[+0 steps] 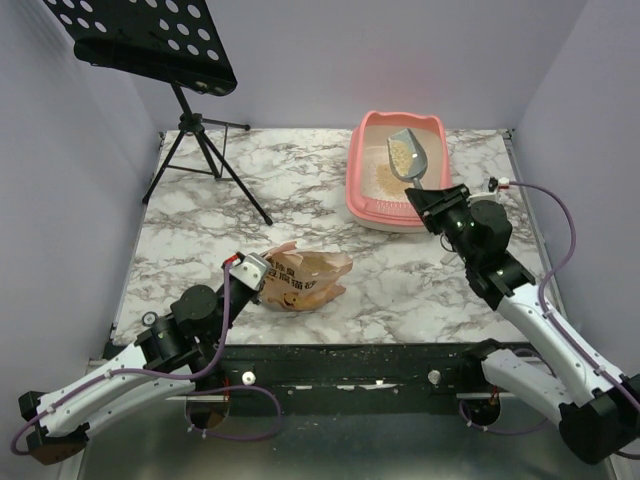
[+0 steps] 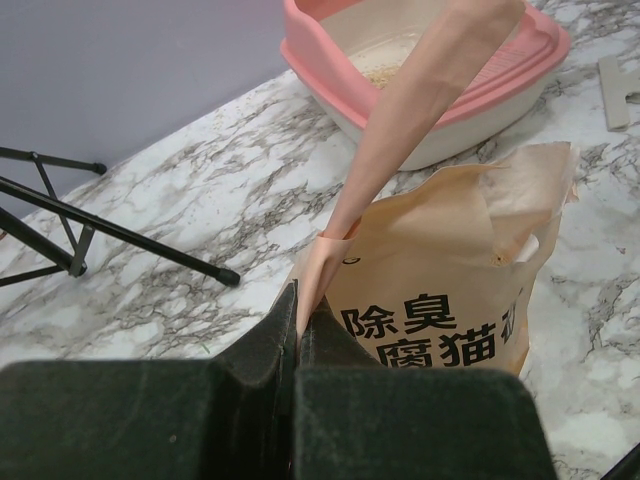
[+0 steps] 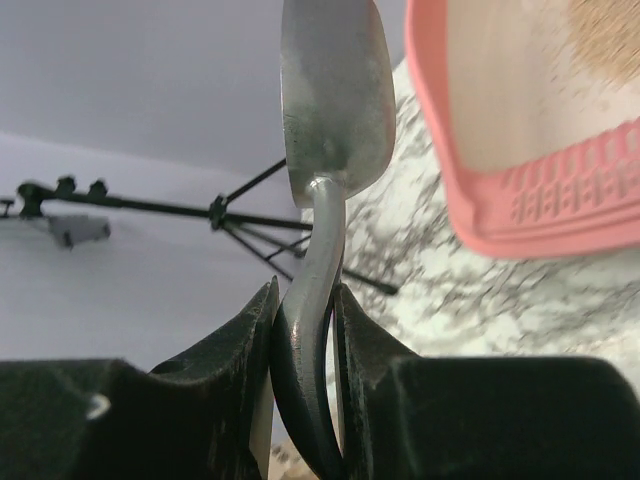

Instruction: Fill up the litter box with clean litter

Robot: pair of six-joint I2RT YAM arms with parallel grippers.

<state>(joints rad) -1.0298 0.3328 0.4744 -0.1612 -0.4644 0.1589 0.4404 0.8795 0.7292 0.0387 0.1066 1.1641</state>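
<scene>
Over the litter box (image 1: 380, 212), right tool (image 1: 421, 196) grips a loaded scoop (image 1: 408, 155); left tool (image 1: 265, 283) pinches the bag (image 1: 312, 280)

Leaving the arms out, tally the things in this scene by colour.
Pink: 1, litter box
Tan: 2, printed bag and clean litter
Grey metal: 1, scoop
Black: 1, music stand
White: 1, small tool
Total: 6
</scene>
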